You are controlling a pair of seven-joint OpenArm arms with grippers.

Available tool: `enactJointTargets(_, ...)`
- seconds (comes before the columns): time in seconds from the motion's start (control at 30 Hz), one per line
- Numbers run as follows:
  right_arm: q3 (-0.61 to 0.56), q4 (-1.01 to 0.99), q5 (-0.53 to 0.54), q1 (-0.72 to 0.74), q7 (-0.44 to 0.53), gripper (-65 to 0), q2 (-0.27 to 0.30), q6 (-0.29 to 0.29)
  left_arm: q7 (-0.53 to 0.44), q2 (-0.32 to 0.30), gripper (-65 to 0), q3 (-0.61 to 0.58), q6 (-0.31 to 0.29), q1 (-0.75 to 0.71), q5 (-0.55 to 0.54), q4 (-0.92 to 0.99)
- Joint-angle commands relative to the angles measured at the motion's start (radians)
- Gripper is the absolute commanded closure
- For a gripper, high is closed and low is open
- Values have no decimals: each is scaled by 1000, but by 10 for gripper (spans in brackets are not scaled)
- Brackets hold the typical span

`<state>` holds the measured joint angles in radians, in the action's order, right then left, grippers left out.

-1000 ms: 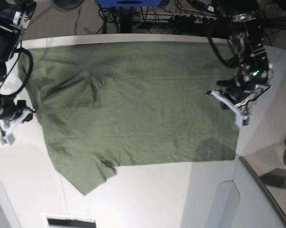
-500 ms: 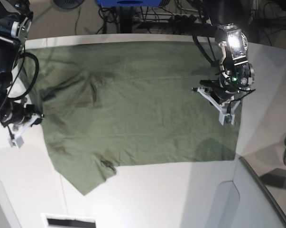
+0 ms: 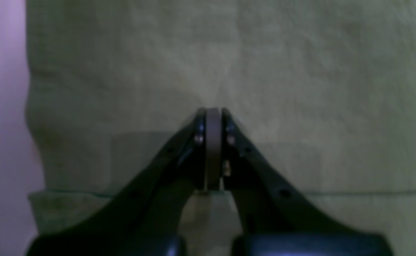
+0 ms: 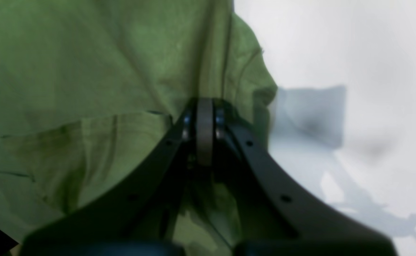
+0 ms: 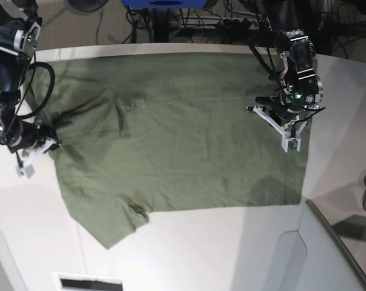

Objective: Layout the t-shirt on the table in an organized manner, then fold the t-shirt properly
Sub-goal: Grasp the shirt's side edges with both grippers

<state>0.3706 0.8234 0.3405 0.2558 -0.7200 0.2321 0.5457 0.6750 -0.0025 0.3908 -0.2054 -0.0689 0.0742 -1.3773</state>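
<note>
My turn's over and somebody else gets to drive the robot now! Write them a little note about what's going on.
Left gripper: shut, over the shirt, nothing seen in it.
Right gripper: shut, at the shirt's side edge; I can't tell if it has pinched any cloth.
Shirt: spread wide on the white table, with wrinkles and a bunched flap near the right gripper.
Done: mostly spread out.
Left: smooth the bunched side, then probably fold it up neatly.
</note>
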Motion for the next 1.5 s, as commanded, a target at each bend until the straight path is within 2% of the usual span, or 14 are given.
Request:
enactJointTargets(0.0,0,7,16,26,23,0,17,4,-14,-6,0,-2,28,10,-1,0)
enactJointTargets(0.13,0,-9,16,26,43,0,22,3,-16,-27,0,-10,57,11,-1,48)
enactJointTargets(0.27,0,-9,15,23,90,0,42,-86,-19,-50,0,-10,59,25,-4,112)
enactJointTargets(0.4,-2,-9,15,24,113,0,49,-106,-91,-57,0,-2,59,21,-1,144)
enactJointTargets(0.47,1,-9,15,24,129,0,49,-111,-97,-57,0,-6,59,13,-1,143)
enactJointTargets(0.63,0,-8,15,24,159,0,49,-224,-97,-49,0,-11,59,13,-9,132)
enactJointTargets(0.87,9,44,18,10,294,0,40,-336,-96,-47,0,-2,59,13,-11,131)
enactJointTargets(0.97,5,136,21,-19,319,0,16,-336,-96,-49,0,0,59,10,-11,102)
enactJointTargets(1.1,-31,202,19,-25,293,0,3,-324,-94,-47,0,1,59,1,-12,36)
enactJointTargets(1.2,-117,172,21,18,233,0,3,-260,-94,-52,0,1,59,25,-12,49)
enactJointTargets(1.3,-155,87,21,73,201,0,3,-206,-94,-54,0,1,59,53,-12,69)
enactJointTargets(1.47,-153,-48,21,136,198,0,5,-198,-94,-54,0,1,59,56,-12,65)
